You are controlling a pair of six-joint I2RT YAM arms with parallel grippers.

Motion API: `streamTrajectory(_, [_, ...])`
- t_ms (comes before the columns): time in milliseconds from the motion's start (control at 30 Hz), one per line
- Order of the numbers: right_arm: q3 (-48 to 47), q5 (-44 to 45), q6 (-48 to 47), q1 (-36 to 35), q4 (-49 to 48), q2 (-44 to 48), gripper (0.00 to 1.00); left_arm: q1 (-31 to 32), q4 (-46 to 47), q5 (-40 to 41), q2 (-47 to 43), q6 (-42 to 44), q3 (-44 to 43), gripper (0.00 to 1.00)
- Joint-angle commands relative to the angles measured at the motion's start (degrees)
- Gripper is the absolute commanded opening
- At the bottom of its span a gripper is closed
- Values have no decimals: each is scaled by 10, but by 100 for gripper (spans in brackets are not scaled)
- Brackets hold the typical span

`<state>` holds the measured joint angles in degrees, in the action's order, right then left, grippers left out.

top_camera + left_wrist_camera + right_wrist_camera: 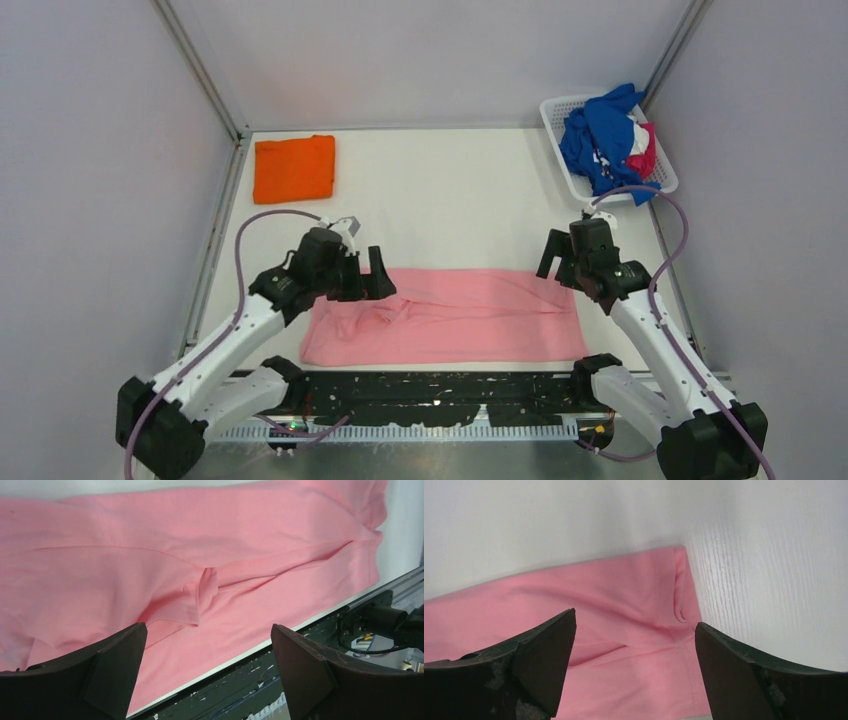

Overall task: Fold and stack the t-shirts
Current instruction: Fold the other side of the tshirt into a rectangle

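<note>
Behind the spread shirt (450, 318) lie folded shirt (294, 168) left, basket (556, 135) right.

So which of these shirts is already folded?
The orange t-shirt, a neat square at the far left; the pink t-shirt lies rumpled, the others heaped in the basket.

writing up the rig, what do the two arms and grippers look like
The left arm and right arm have white shells with black joints and bases, each trailing a purple cable. The left gripper and right gripper are black with wedge-shaped fingers.
</note>
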<state>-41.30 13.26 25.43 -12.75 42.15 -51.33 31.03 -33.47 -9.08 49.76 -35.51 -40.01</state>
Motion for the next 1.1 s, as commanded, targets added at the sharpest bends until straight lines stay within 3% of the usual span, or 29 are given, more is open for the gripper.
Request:
streamTrajectory(0, [-2, -21, -9, -1, -57, 6, 95, 2, 74, -66, 125, 16, -15, 100])
streamTrajectory(267, [5, -25, 1, 0, -66, -33, 95, 15, 134, -156, 189, 4, 36, 100])
streamTrajectory(600, [9, -51, -12, 1, -77, -52, 95, 52, 41, -226, 84, 11, 119, 100])
streamTrajectory(733, [15, -67, -16, 1, -90, -47, 95, 53, -3, -173, 16, 2, 88, 100])
streamTrajectory(867, [14, -84, -26, 1, -99, -48, 95, 53, -13, -48, -30, -16, 53, 100])
streamTrajectory(967, [11, -89, -30, 1, -103, -53, 95, 45, -18, 47, -16, -42, 46, 100])
streamTrajectory(1067, [12, -95, -33, 1, -106, -54, 95, 22, -17, 40, 28, -55, 55, 100])
